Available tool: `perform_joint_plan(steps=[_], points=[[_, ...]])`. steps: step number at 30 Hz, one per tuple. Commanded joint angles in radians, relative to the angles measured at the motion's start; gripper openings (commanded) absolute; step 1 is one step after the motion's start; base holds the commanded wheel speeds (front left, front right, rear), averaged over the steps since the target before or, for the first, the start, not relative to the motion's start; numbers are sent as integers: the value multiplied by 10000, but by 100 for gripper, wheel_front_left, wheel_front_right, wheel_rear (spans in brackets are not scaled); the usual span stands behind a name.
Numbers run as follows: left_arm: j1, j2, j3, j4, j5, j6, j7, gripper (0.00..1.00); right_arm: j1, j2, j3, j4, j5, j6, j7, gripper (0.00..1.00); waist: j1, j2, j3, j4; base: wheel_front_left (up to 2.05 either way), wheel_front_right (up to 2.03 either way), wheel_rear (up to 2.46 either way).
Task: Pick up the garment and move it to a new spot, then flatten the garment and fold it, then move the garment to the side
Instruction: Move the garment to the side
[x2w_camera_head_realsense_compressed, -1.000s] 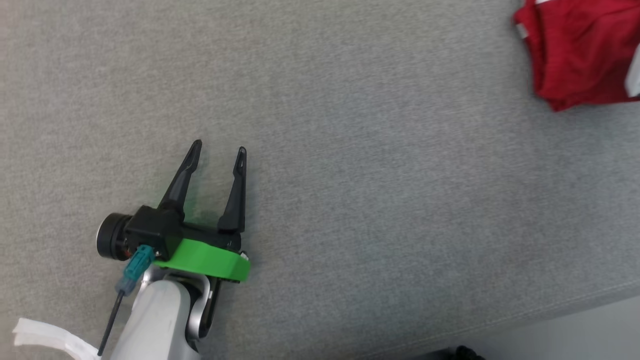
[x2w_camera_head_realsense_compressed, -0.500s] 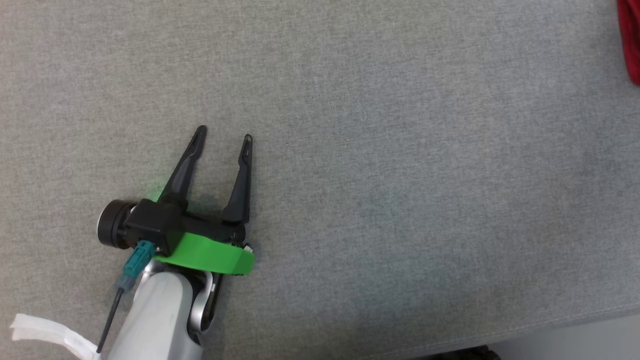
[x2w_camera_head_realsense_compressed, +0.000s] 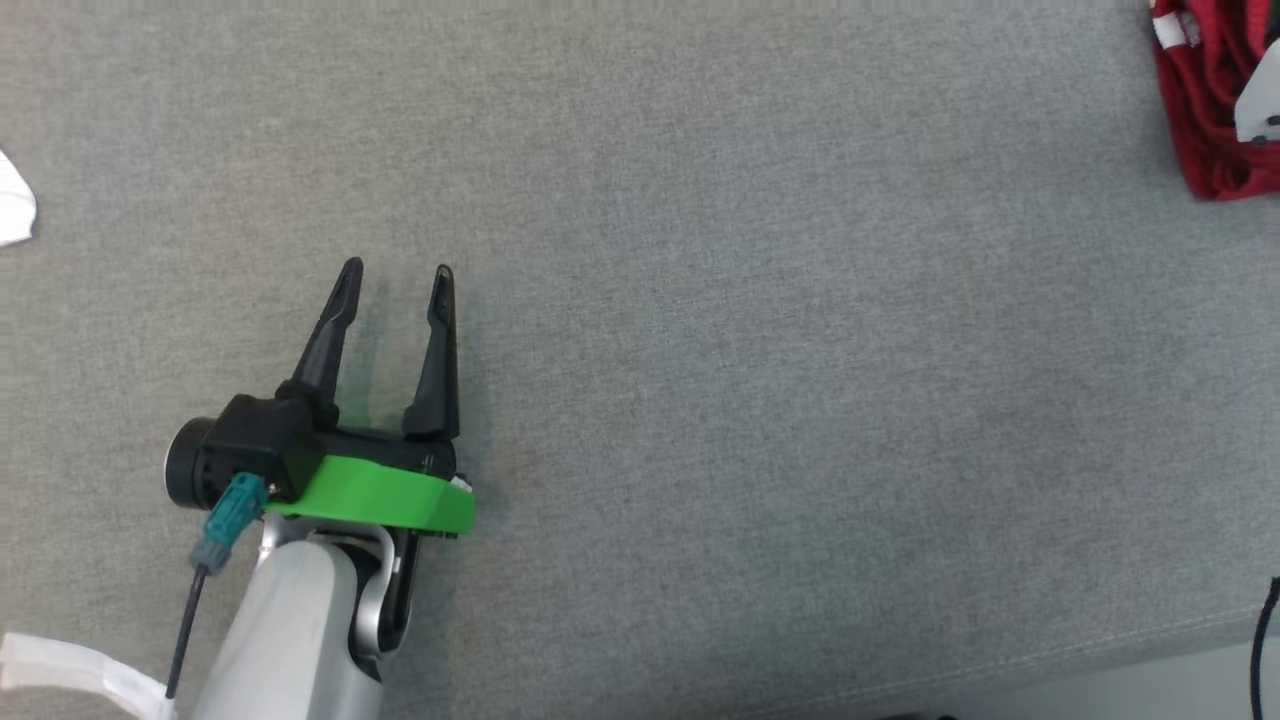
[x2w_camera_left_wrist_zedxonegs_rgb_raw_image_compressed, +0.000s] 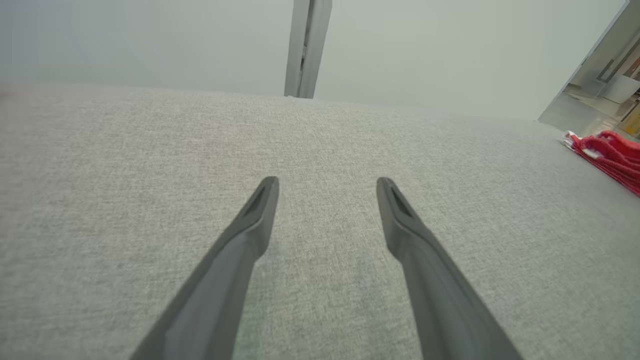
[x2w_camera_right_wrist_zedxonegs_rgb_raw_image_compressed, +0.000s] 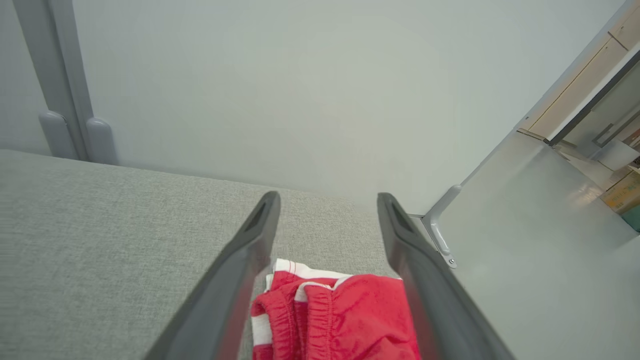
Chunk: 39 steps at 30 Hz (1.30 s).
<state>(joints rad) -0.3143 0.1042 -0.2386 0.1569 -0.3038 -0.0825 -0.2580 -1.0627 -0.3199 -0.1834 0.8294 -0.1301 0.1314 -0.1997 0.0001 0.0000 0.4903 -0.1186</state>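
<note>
Head view: the work plane is a grey fabric surface (x2w_camera_head_realsense_compressed: 760, 330), a flat weave, wide and bare across the middle. Its front edge, with a stitched seam, cuts the lower right corner, and pale floor (x2w_camera_head_realsense_compressed: 1150, 690) lies beyond it, with a black cable (x2w_camera_head_realsense_compressed: 1266, 630) at the frame's right edge. Your left gripper (x2w_camera_head_realsense_compressed: 397, 270) sits lower left over bare fabric, jaws apart and nothing between them. The garment (x2w_camera_head_realsense_compressed: 1205, 140), red with white trim, lies bunched at the upper right corner of the view, well apart from that gripper. A white cloth (x2w_camera_head_realsense_compressed: 14, 210) pokes in at the left edge, and a white strip (x2w_camera_head_realsense_compressed: 70, 675) lies at the lower left. The open room runs from the left gripper rightward to the garment. Left wrist view: both fingers (x2w_camera_left_wrist_zedxonegs_rgb_raw_image_compressed: 235, 270) stand spread above the weave. The surface's far edge meets a pale wall (x2w_camera_left_wrist_zedxonegs_rgb_raw_image_compressed: 150, 45) with a vertical post (x2w_camera_left_wrist_zedxonegs_rgb_raw_image_compressed: 306, 50). The garment (x2w_camera_left_wrist_zedxonegs_rgb_raw_image_compressed: 612, 157) lies low at the right edge, near the surface's right-hand limit. Right wrist view: your right gripper (x2w_camera_right_wrist_zedxonegs_rgb_raw_image_compressed: 327, 200) has its jaws wide apart, with the garment (x2w_camera_right_wrist_zedxonegs_rgb_raw_image_compressed: 345, 320) lying beneath them, its elastic hem and white stripes facing up. You cannot tell whether either finger touches the cloth. The far corner of the surface ends just past the garment, at a metal bracket (x2w_camera_right_wrist_zedxonegs_rgb_raw_image_compressed: 440, 227). Bare fabric extends to the left.
</note>
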Motion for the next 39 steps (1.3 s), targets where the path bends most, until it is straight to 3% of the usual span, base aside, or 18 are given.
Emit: perform_joint_plan(steps=[1,8,17,27,39], points=[[-152,21,119,78,-12,48,-80,100,216,181,-28,-56,72,-15,-93,100,-1,0,-532,144,0,0,0],[125,-20,812,317,-161,112,-70,100,1006,1388,51,-351,85,-15,-468,100,-1,0,-1387,495,0,0,0],[1057,-244,1682,610,-207,47,-62,100,3493,2469,212,-1434,633,-15,-653,100,-1,0,-2616,1034,0,0,0],[2379,-467,1968,1029,-258,-75,-63,100,6822,2669,1120,-3311,1800,-15,-662,100,-1,0,-3867,1253,0,0,0],[3291,-529,1965,1207,-326,-130,-62,100,9086,2675,1829,-4470,2783,-15,-664,100,-1,0,-4517,1263,0,0,0]])
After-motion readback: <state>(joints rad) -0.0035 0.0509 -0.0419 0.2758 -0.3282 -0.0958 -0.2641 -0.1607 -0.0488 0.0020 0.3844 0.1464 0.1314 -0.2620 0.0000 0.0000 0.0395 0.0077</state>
